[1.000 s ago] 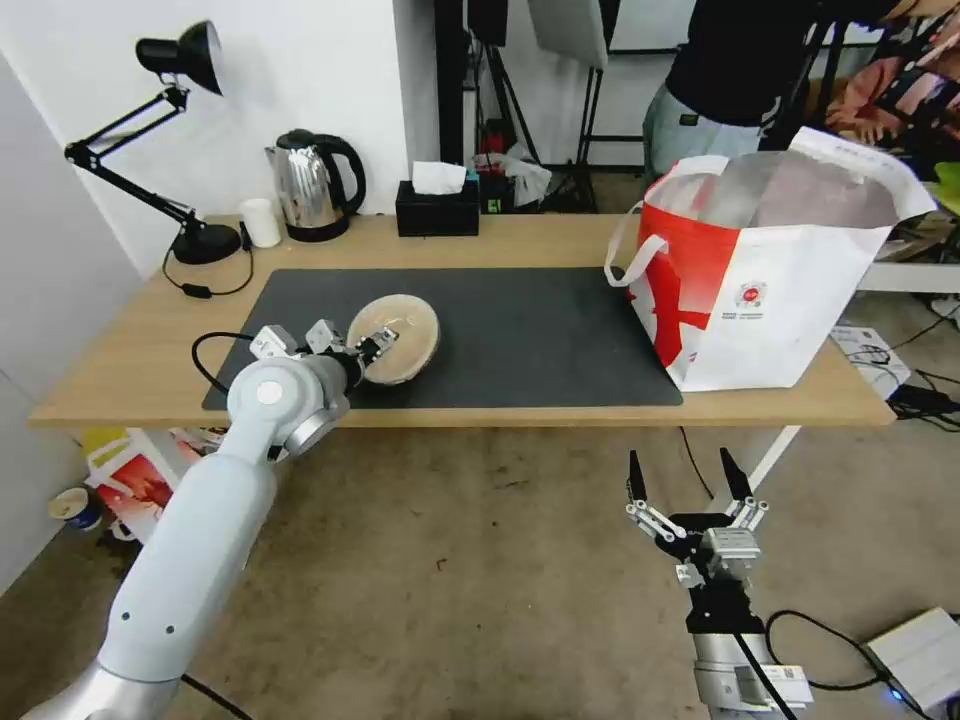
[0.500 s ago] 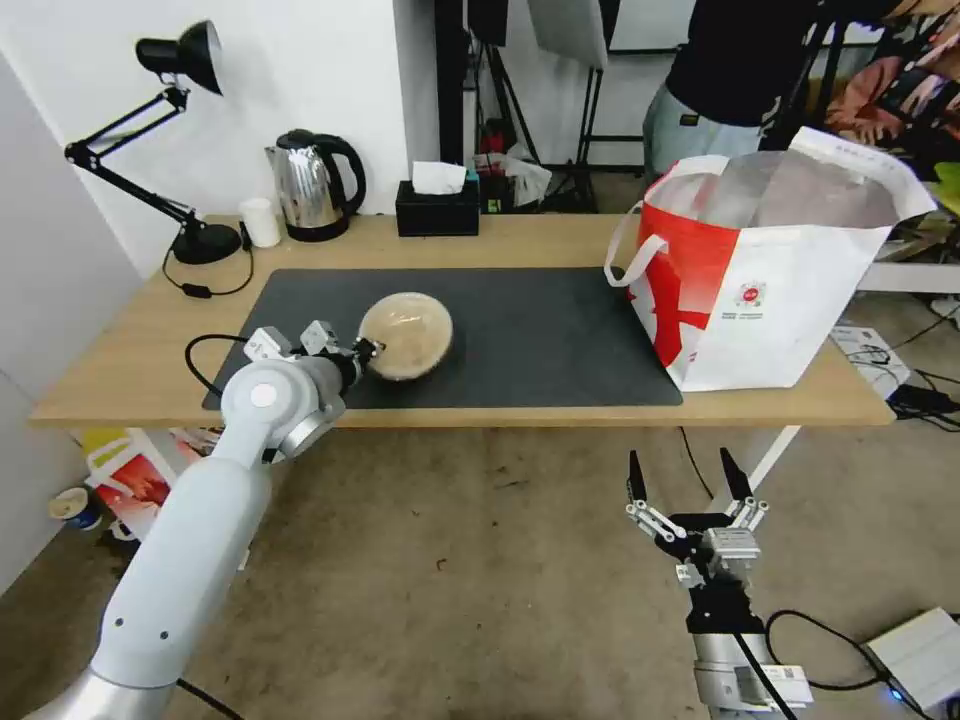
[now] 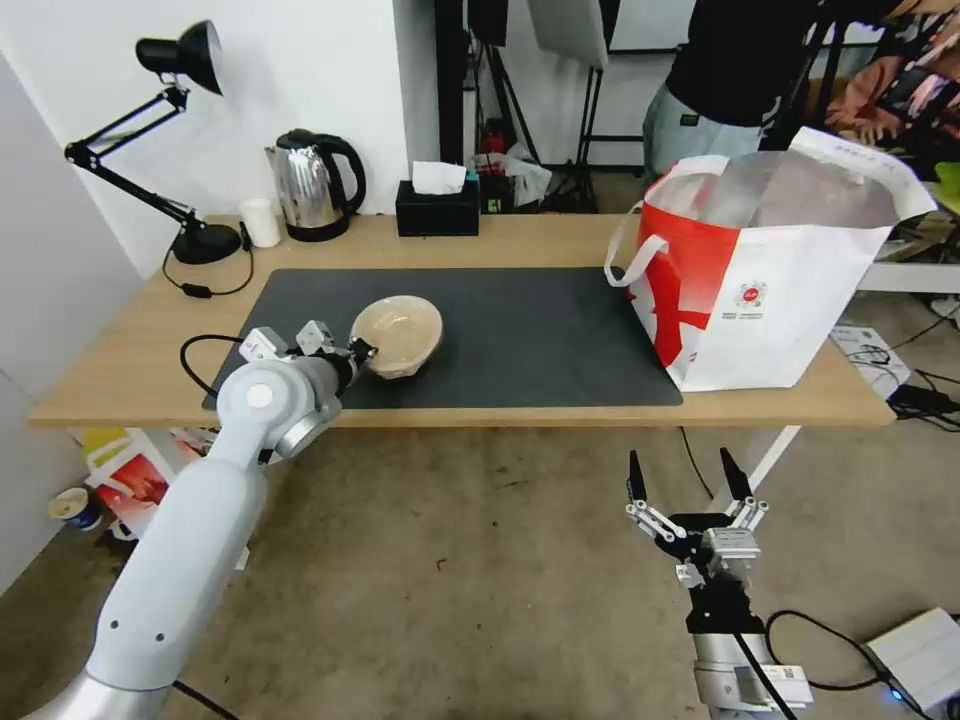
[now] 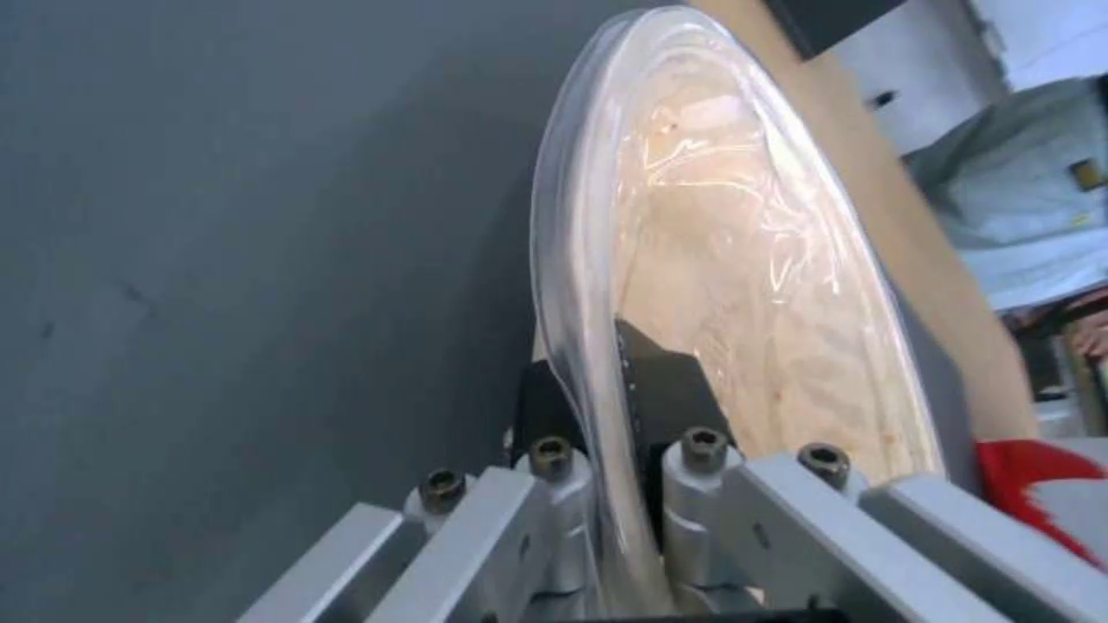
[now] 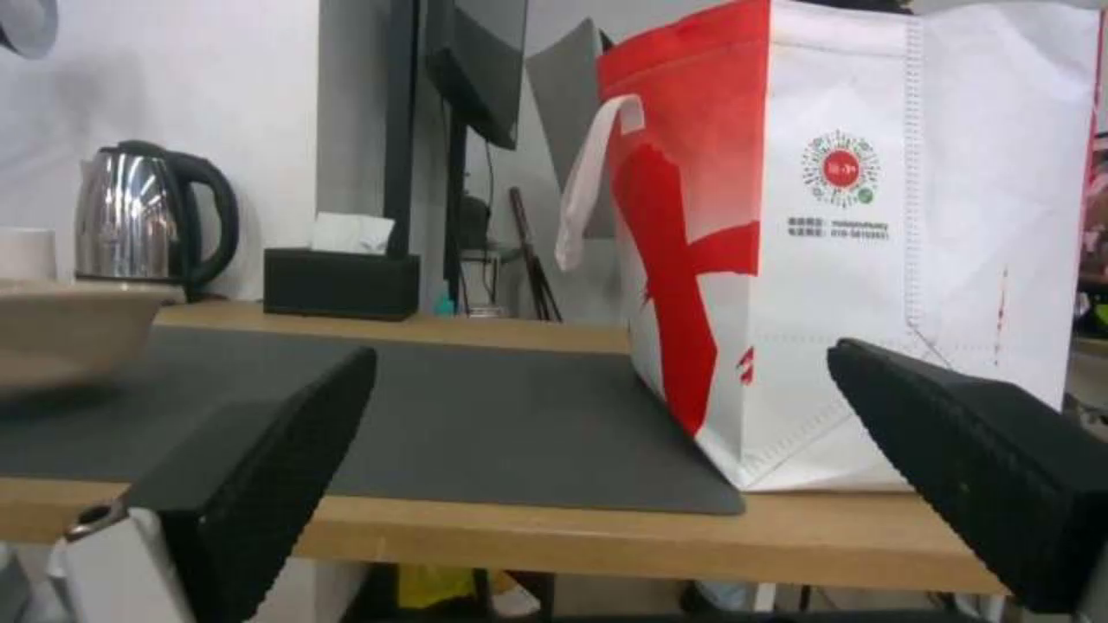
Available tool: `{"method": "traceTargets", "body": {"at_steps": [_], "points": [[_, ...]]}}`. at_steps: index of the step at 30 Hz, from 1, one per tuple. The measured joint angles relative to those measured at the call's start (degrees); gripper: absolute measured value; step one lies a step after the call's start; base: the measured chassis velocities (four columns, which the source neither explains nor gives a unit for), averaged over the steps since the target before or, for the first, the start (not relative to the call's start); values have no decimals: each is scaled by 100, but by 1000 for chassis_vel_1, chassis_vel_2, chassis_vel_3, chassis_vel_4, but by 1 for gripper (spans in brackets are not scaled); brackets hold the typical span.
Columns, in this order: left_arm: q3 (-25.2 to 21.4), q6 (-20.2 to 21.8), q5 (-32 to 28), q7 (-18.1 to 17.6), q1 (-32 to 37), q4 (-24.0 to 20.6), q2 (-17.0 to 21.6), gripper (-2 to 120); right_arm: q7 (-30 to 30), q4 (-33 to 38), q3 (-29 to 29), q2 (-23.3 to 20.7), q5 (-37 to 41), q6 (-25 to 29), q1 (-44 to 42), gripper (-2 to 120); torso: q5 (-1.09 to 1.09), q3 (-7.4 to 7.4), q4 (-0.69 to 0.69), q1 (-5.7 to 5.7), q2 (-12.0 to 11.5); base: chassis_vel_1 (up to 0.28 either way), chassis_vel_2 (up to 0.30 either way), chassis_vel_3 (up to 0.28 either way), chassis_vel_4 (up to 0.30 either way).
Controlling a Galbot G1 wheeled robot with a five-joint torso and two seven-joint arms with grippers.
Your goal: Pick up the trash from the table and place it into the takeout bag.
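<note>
I've got my left gripper (image 3: 362,351) pinching the tan bowl's (image 3: 398,331) rim; takeout bag (image 3: 770,270) lies far off at three o'clock.

White wall (image 3: 300,70) behind the desk area; a second pale wall panel (image 3: 50,250) at the left edge. Floor (image 3: 480,560): bare grey-brown concrete, stained and scuffed. Black articulated desk lamp (image 3: 170,60) at rear left, base beside a small white cup (image 3: 261,222). Steel electric kettle (image 3: 310,185) with black handle just right of the cup. Black tissue box (image 3: 437,208), white tissue protruding. Dark stands and tripod legs (image 3: 500,90) in the room behind. Cables and a white box (image 3: 915,655) on the floor at lower right. Lighting even, bright, soft shadows.
</note>
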Motion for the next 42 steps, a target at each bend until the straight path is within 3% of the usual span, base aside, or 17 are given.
{"method": "traceTargets", "body": {"at_steps": [11, 13, 19, 32, 42], "points": [[-185, -163, -459, -151, -201, -707, 310, 0, 0, 0, 0, 0, 0, 0, 0, 100, 0, -1, 1, 0, 0, 0, 0, 0, 0], [-220, -236, -650, -173, -381, -909, 520, 0, 0, 0, 0, 0, 0, 0, 0, 100, 0, -1, 1, 0, 0, 0, 0, 0, 0], [-132, -319, -849, -66, -736, -997, 801, 0, 0, 0, 0, 0, 0, 0, 0, 100, 0, -1, 1, 0, 0, 0, 0, 0, 0], [688, -525, -1099, 641, -2173, -546, 1217, 0, 0, 0, 0, 0, 0, 0, 0, 100, 0, 0, 1, 0, 0, 0, 0, 0, 0], [1547, -690, -1042, 1374, -3124, 157, 1076, 0, 0, 0, 0, 0, 0, 0, 1, 100, 0, 0, 0, 0, 0, 0, 0, 0, 0]]}}
